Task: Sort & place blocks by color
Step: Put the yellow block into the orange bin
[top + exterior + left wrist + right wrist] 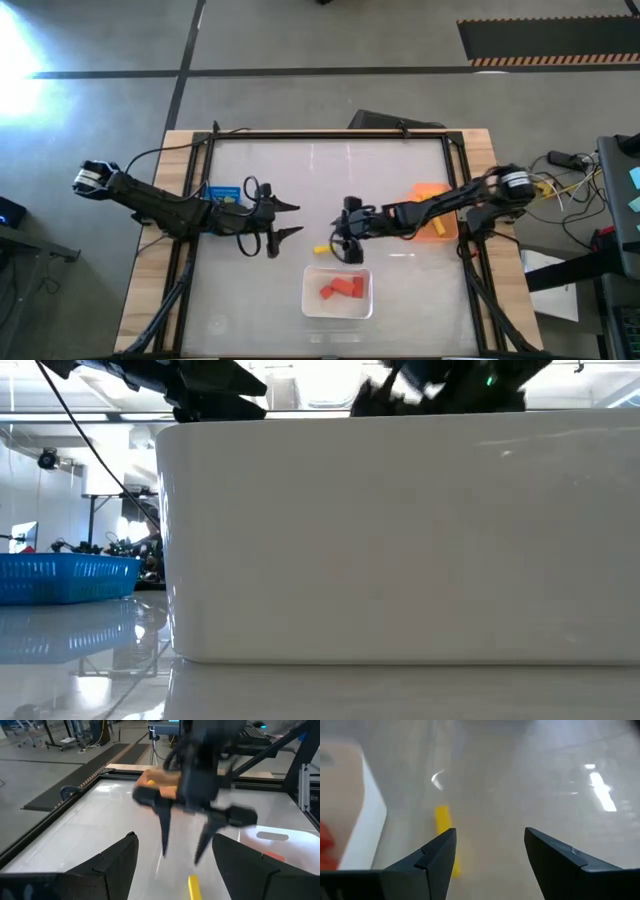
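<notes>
A yellow block [322, 249] lies flat on the table just beyond the white tray [309, 296], which holds red blocks [341, 289]. My right gripper [345, 243] is open and points down over the table, slightly to the right of the yellow block [442, 820]. In the left wrist view the right gripper [181, 856] hovers above that block [193, 887] without touching it. My left gripper [297, 219] is open and level, left of the right gripper and pointing toward it. Another yellow block [437, 229] rests in the orange bin [428, 192].
A blue bin [222, 192] sits at the table's left, partly under my left arm, and shows in the low view [65, 575]. The orange bin lies under my right arm. The tray's white wall [400, 530] fills most of the low view. A black frame [330, 137] edges the table.
</notes>
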`<state>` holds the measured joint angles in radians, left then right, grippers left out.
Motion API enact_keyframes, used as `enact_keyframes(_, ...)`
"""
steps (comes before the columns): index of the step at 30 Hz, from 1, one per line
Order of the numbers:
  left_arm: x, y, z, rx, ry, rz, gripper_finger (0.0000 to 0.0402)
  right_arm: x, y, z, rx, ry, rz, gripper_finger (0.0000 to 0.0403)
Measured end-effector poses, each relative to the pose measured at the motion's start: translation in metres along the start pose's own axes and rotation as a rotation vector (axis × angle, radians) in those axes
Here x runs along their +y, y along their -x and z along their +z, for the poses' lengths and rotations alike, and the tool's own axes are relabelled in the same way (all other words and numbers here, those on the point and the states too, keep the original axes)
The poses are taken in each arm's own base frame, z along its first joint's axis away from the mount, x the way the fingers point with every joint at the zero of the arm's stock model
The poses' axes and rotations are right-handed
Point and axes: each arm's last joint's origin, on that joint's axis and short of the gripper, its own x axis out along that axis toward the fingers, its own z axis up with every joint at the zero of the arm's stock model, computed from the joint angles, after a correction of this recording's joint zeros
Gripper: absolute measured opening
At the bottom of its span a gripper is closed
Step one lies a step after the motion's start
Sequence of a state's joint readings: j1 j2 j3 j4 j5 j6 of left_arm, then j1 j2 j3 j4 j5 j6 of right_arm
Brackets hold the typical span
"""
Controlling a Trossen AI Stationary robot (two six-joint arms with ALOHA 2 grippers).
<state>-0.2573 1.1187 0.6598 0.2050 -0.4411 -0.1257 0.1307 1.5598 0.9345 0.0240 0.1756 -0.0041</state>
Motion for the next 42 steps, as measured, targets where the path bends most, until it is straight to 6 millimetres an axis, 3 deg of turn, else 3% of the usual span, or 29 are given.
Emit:
enact_keyframes(3,0.000,0.000,0.000,0.000,0.000,0.002,0.0238,0.005,-0.019,-0.010,0.054,0.020,0.050,0.0224)
enact_keyframes(9,0.000,0.000,-0.001,0.003,-0.002,0.002,0.0238,0.011,-0.037,-0.009,0.092,0.017,0.139,0.0224)
enact_keyframes(17,0.000,0.000,-0.001,0.000,-0.001,0.002,0.0238,0.013,-0.044,-0.007,0.164,0.023,0.159,0.0224)
enact_keyframes(35,0.000,0.000,0.002,-0.030,-0.070,0.004,0.0238,0.013,-0.061,-0.021,0.214,0.018,0.165,0.0223)
enact_keyframes(39,0.000,0.000,0.003,-0.039,-0.091,0.005,0.0238,0.012,-0.059,-0.019,0.208,0.019,0.157,0.0205)
enact_keyframes(42,0.000,0.001,0.005,-0.052,-0.125,0.005,0.0238,0.011,-0.058,-0.017,0.215,0.014,0.152,0.0170)
